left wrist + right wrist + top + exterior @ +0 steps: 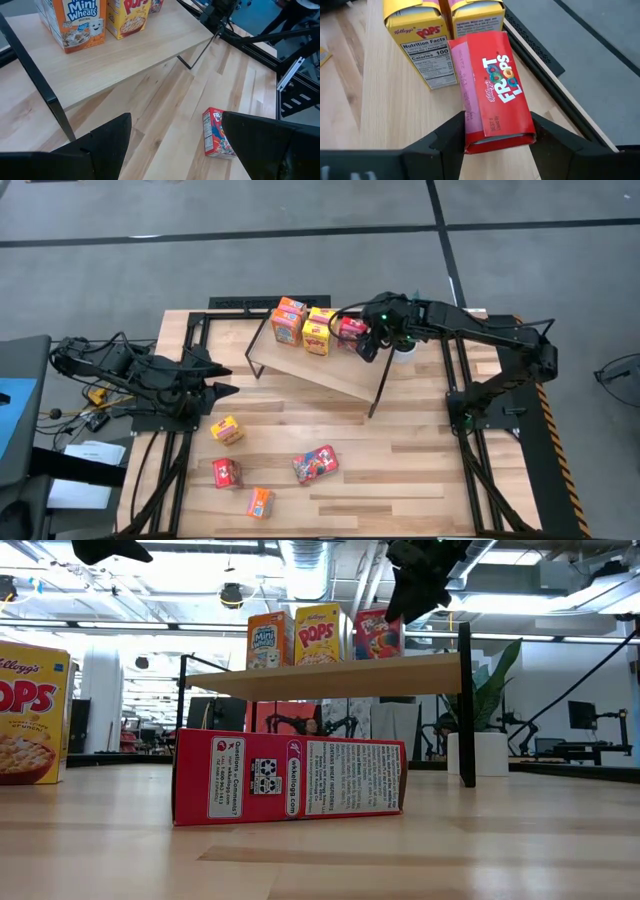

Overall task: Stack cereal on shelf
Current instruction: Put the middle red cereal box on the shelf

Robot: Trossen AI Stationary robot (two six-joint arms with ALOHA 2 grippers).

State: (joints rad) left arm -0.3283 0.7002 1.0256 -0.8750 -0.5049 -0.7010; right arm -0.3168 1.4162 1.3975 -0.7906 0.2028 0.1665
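The shelf point(320, 370) stands at the table's far middle on thin black legs. An orange Mini-Wheats box point(288, 320), a yellow Pops box point(320, 330) and a red Froot Loops box point(350, 330) stand upright in a row on it. My right gripper point(497, 125) is at the red box point(495, 85), one finger on each side of its top end. A second yellow box point(475, 10) shows behind the Pops box. My left gripper point(175, 125) hangs open over the table's left side, away from everything. My right gripper has the red box's top end point(495, 140) between its two fingers, one finger against the broad front face and one against the broad back face. The fingers slant down from the table's right. The box stands upright with its bottom on the shelf point(330, 675).
Loose boxes lie on the near table: a yellow one point(227, 429), a red one point(227, 473), an orange one point(259, 502) and a Froot Loops box on its side point(315, 464). A white plant pot point(478, 752) stands behind the shelf's right leg. Black frame rails run along the table's edges.
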